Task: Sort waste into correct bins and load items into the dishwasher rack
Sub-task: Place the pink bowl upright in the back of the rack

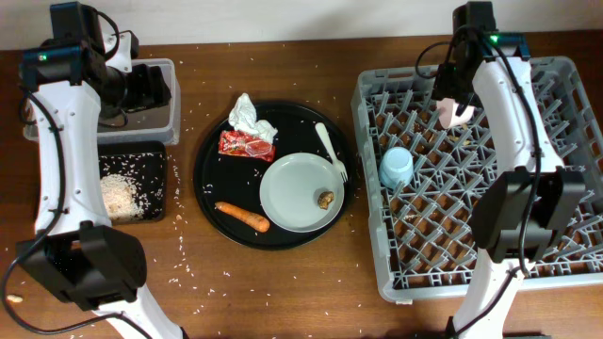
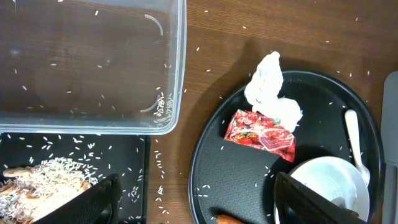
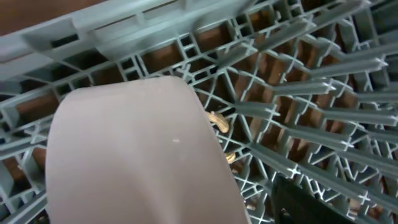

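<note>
From overhead, the right gripper [image 1: 454, 99] hangs above the middle of the dishwasher rack's [image 1: 565, 85] far side with the pale pink bowl [image 1: 457, 115]. The blue cup [image 1: 396, 168] lies inside the rack. At the left wrist, the left gripper [image 2: 196, 183] gapes wide and empty, near the clear tub [image 2: 177, 74]. At the right wrist, the pale pink bowl [image 3: 137, 162] looms over the pegs, the gripper part open.

The bowl [image 3: 137, 162] is pink, the rack [image 1: 565, 71] grey, the wrapper [image 2: 260, 135] red.

Left arm [image 1: 57, 141] outstretched, left end effector [image 2: 202, 205] splayed wide; right arm [image 1: 513, 113] outstretched, right end effector [image 1: 456, 105] part open.
</note>
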